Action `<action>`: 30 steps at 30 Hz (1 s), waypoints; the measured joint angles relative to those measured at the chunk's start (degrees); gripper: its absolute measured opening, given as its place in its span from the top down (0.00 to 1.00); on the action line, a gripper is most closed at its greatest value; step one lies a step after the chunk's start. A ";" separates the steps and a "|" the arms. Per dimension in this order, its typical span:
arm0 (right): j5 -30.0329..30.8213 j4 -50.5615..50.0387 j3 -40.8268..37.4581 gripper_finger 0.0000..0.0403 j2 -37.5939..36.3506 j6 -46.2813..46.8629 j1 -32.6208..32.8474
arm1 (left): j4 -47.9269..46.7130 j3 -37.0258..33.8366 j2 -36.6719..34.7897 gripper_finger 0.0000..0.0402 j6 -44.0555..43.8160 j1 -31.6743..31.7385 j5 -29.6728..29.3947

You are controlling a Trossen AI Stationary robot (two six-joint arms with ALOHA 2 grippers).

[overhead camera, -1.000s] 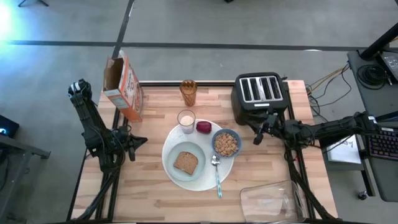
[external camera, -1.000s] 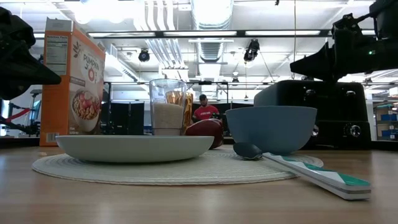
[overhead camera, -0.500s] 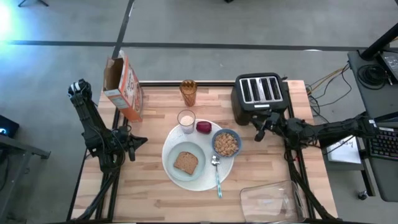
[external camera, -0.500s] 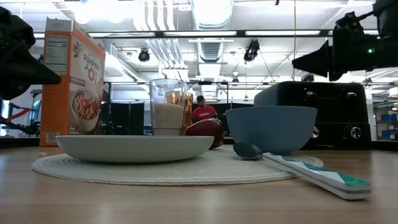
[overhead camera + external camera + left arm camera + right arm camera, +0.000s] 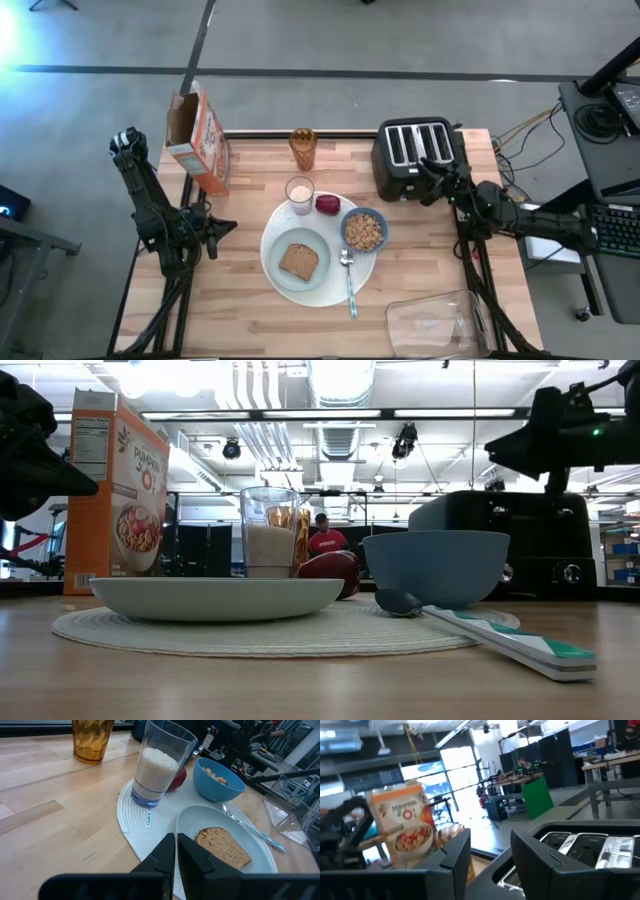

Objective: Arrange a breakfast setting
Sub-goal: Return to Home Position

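Note:
A large, flat, round white placemat point(image 5: 276, 236) lies mid-table. On it rest a smaller pale green-white plate point(image 5: 300, 282) with brown toast point(image 5: 298, 261), a glass of white grains, a small red fruit point(image 5: 328, 205), a blue bowl point(image 5: 364, 231) of cereal and a metal spoon point(image 5: 349, 283). My left gripper point(image 5: 213, 232) is shut and empty, left of the plate; the left wrist view point(image 5: 176, 852) shows it too. My right gripper point(image 5: 428, 172) is open and empty, raised beside the toaster's near right corner; it also shows in the right wrist view point(image 5: 490, 857).
A black four-slot toaster point(image 5: 415, 155) stands at the far right. An orange-and-white cereal box point(image 5: 197, 140) stands at the far left, with an amber glass point(image 5: 303, 148) between them. A clear plastic container point(image 5: 440, 320) sits at the near right corner.
My right gripper has shifted a little, going up and toward the table's far right, to the toaster's near right corner. It has stayed open and empty. The setting has not moved.

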 joint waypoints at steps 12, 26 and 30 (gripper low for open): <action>-0.32 -0.71 0.09 0.68 0.37 0.34 -5.10 | 0.00 0.00 0.00 1.00 0.01 -0.02 0.01; -0.17 -0.81 0.09 0.68 0.42 0.39 -5.05 | 0.02 0.00 0.00 1.00 0.00 0.00 0.00; -0.16 -0.81 0.09 0.68 0.42 0.43 -5.05 | 0.02 0.00 0.00 1.00 0.00 -0.01 -0.01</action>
